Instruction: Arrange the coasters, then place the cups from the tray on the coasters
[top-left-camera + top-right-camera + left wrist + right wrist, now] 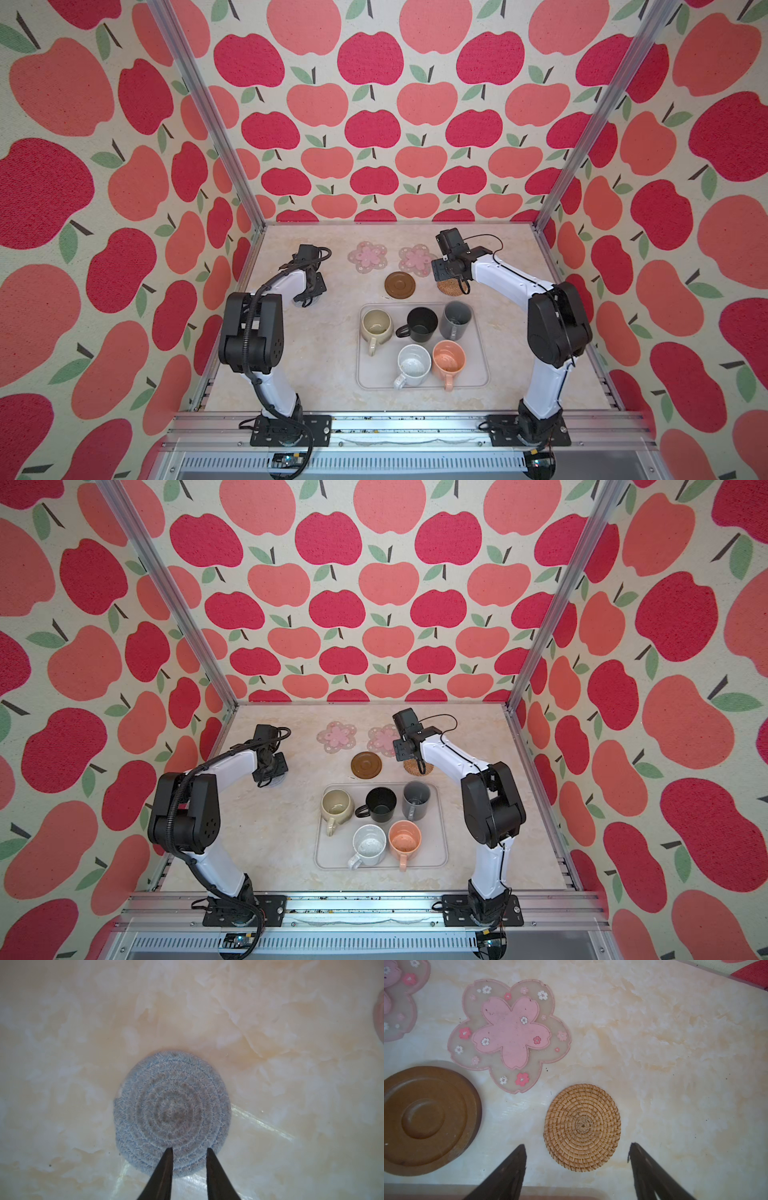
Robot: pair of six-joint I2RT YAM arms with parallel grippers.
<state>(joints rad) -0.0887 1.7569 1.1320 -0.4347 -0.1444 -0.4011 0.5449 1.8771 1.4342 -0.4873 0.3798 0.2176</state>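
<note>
My right pincer point(577, 1145) is spread wide and holds nothing. The round tan woven rattan mat point(582, 1126) lies flat on the table point(675, 1043) right below it, in the gap between the two fingers. So the pincer only has to go down and squeeze, I think. The mat is round and has no long way, so any side will do.

It sits just past the far edge of the big flat pale pink-beige tray point(471, 365). The round dark brown wooden mat point(429, 1120) is near one finger, so I must not bump it.

The right arm point(511, 274) is the near one. It reaches out with its elbow up high and its wrist bent, so the fingers point down.

The left arm point(278, 282) is well apart, on the other side. My left pincer point(189, 1149) is narrow, with a small gap. Its tips are over the edge of the round grey crocheted mat point(172, 1109), which lies flat. I see it gripping nothing.
</note>
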